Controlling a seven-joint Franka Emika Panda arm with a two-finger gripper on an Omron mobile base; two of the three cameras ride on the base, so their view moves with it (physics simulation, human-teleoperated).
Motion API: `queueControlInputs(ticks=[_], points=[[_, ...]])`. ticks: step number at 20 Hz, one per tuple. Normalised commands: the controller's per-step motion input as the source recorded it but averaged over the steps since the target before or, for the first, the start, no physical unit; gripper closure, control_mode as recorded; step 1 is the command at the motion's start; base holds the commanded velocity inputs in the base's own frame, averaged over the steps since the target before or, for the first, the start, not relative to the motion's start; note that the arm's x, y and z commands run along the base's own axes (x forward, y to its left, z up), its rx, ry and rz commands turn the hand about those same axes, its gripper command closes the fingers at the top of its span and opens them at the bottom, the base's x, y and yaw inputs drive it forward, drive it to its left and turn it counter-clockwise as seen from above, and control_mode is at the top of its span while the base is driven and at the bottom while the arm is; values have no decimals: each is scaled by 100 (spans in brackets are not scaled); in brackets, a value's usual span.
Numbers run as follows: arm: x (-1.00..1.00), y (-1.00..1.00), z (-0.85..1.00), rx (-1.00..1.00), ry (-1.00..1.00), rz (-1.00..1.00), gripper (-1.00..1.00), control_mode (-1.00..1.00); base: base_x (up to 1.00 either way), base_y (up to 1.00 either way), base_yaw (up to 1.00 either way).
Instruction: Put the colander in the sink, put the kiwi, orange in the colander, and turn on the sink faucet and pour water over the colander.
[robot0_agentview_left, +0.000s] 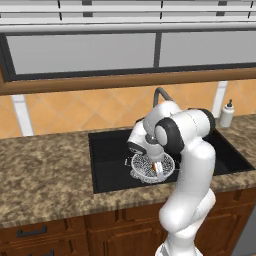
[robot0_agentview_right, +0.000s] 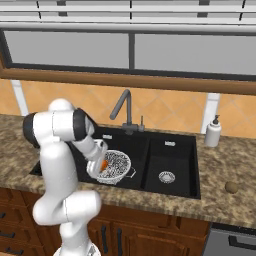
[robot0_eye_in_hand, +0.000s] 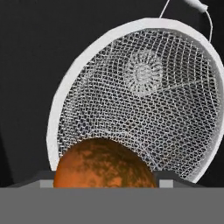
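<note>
Granite counter frames the black sink, where the arm half-hides the colander and the gripper pinches the orange.

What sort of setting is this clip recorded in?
A rendered home kitchen, by the look of it: a black double-basin sink with a tall faucet set in a speckled stone counter, wooden cabinets below, and orange wall tiles under a window.
</note>
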Motion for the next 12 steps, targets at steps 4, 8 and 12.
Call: queueControlInputs(ticks=[4,8,12], points=[[54,0,-35,-13,5,0,100,-100,0,0,0],[48,-2,-52,-10,1,-1,100,-100,0,0,0],[31,-7,-66,-2,0,-3,100,-100,0,0,0]])
